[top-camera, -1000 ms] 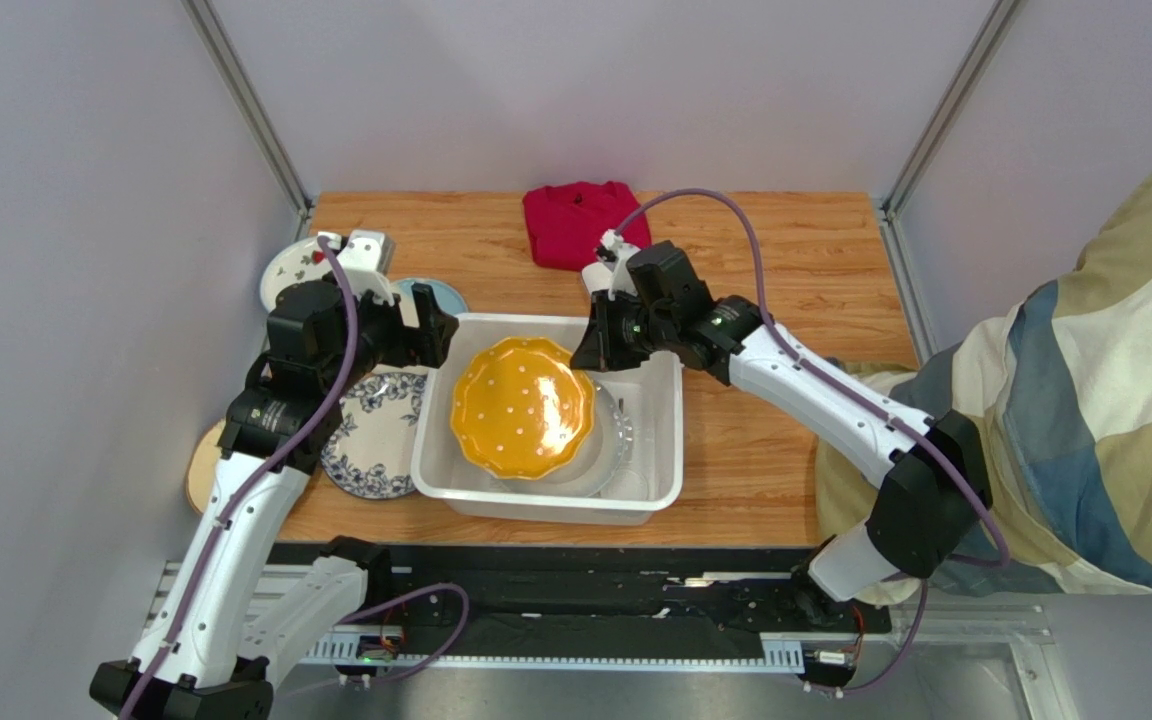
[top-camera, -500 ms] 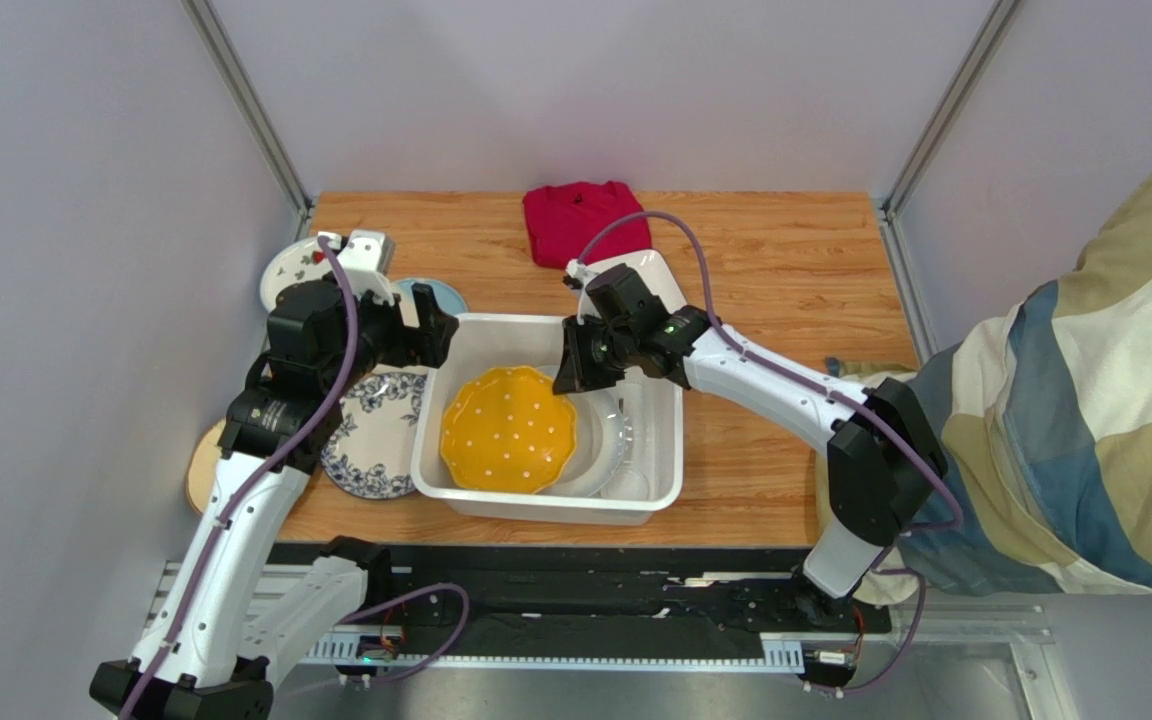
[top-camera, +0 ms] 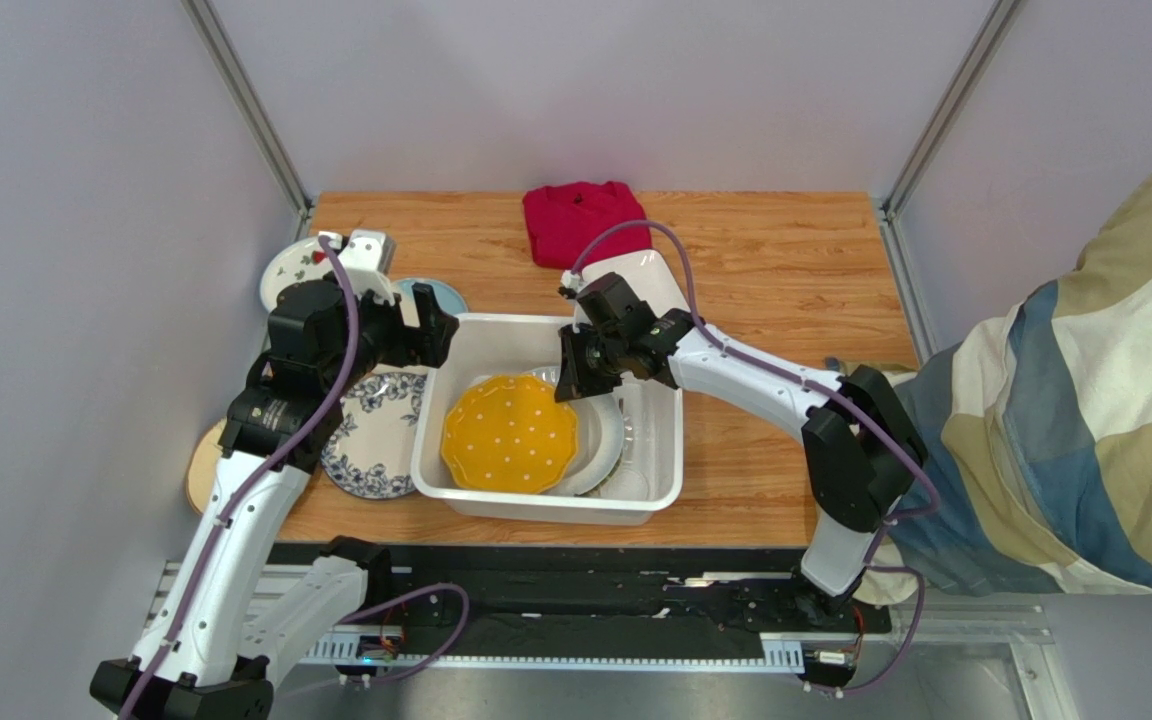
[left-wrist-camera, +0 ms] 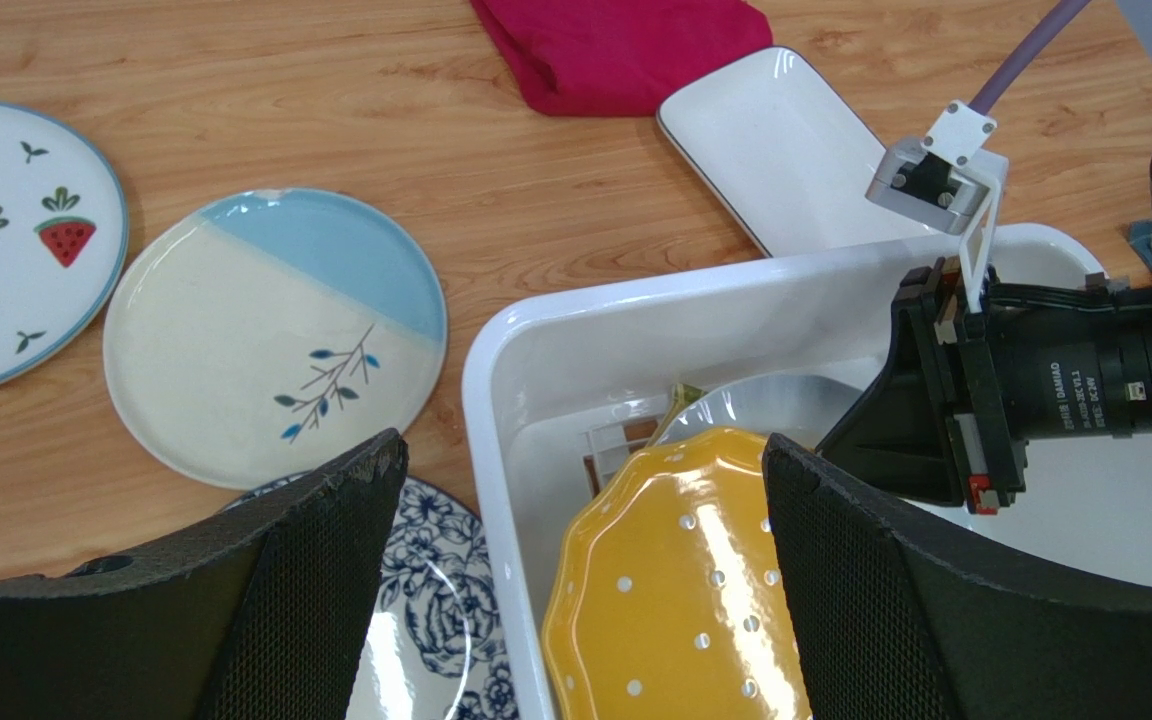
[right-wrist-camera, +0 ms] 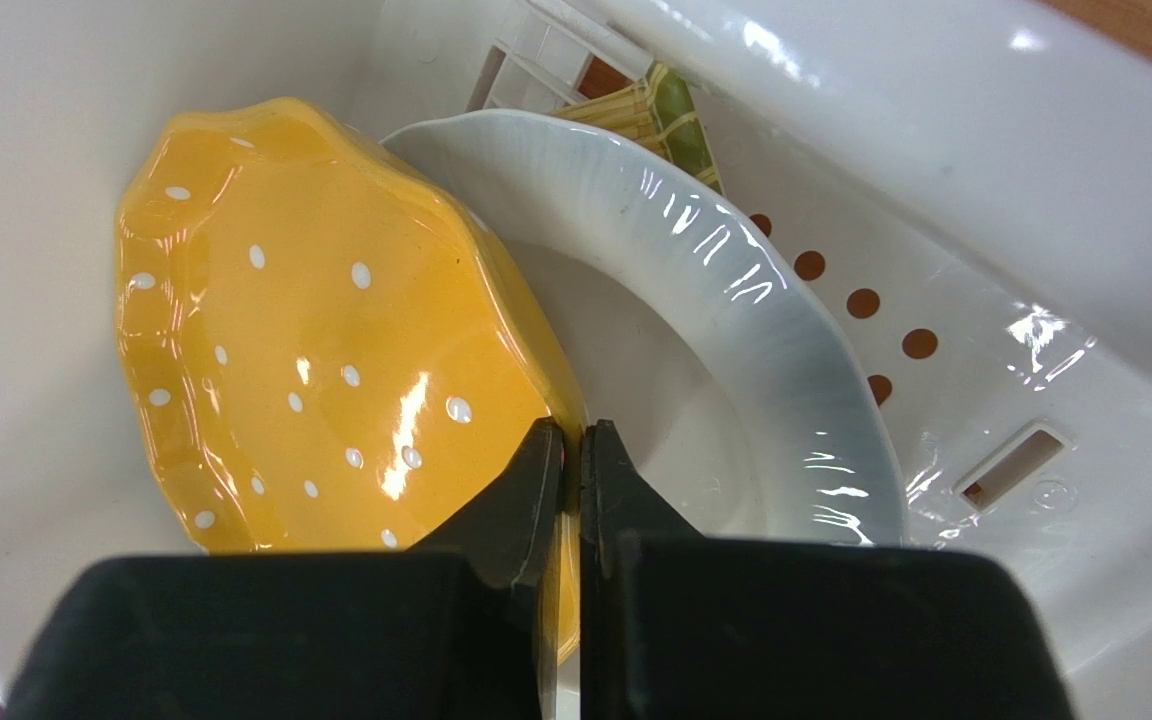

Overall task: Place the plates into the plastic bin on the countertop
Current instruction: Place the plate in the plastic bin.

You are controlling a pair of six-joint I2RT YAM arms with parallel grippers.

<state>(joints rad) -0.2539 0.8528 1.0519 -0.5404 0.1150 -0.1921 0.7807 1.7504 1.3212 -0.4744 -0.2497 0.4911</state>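
Three plates (right-wrist-camera: 748, 360) lie in the plastic bin (top-camera: 545, 507), right end effector (right-wrist-camera: 570, 438) pinching yellow plate (right-wrist-camera: 297, 345), left end effector (left-wrist-camera: 579, 444) spread.

Upper plate (top-camera: 510, 435) overlaps lower plate (right-wrist-camera: 717, 345) in the bin (top-camera: 545, 507) (perhaps a third plate (right-wrist-camera: 654, 108) beneath).
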